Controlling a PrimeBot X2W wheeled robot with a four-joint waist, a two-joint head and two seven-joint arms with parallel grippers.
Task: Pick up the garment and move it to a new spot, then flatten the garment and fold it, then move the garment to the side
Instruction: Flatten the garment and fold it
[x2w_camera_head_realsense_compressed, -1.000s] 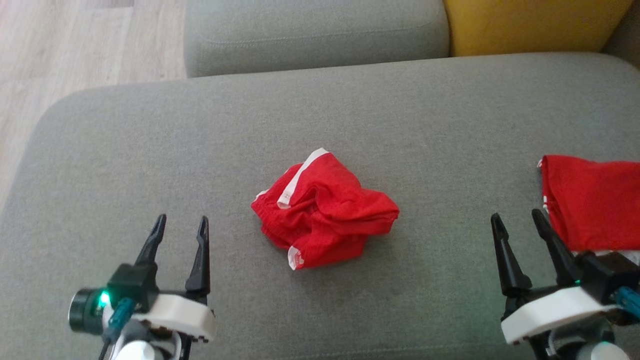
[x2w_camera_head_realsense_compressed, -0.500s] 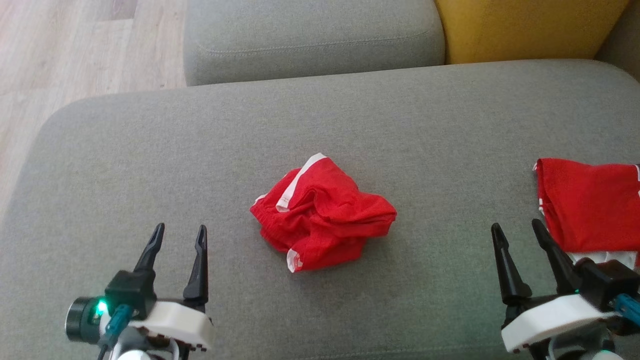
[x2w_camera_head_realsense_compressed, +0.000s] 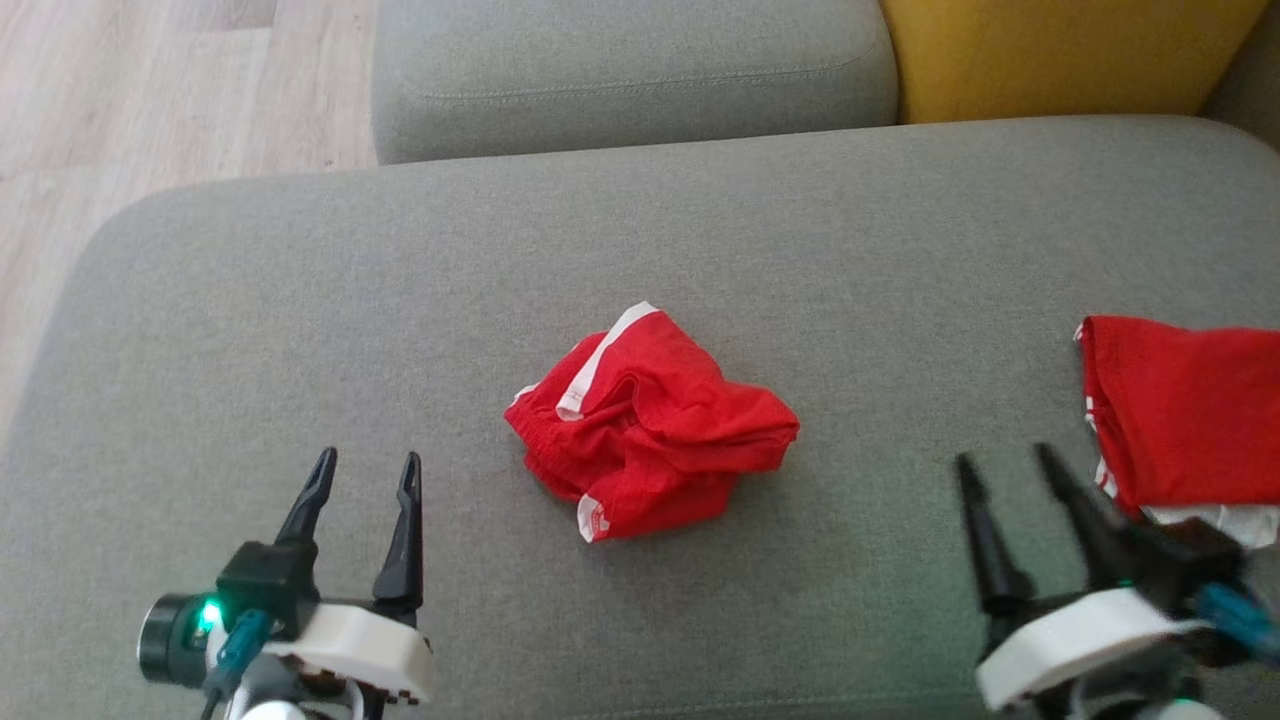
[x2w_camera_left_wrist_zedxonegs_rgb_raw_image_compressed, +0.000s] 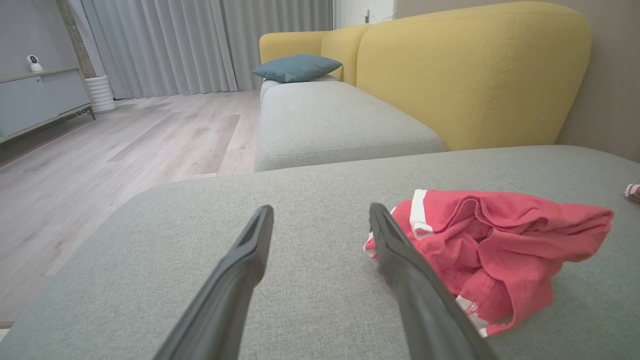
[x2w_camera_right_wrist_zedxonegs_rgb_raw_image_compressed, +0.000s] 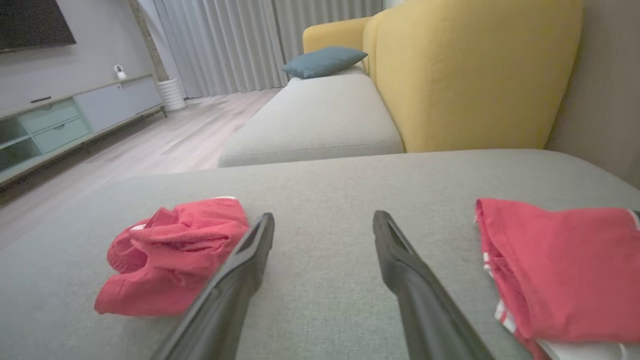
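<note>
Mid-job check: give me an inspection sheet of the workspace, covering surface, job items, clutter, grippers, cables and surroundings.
Surface: grey sofa cushion, flat, holding both red pieces.
Job's things: crumpled red garment with white trim, bunched at the cushion's middle, touched by neither gripper.
Clutter: second red garment, lying flatter at the cushion's right edge, close to the right gripper.
Grippers: left gripper open, holding nothing; right gripper open, holding nothing, slightly blurred.
Cables: teal plug at the left wrist; nothing seen lying on the cushion.
Surroundings: far grey cushion, yellow backrest, wooden floor, blue pillow.
</note>
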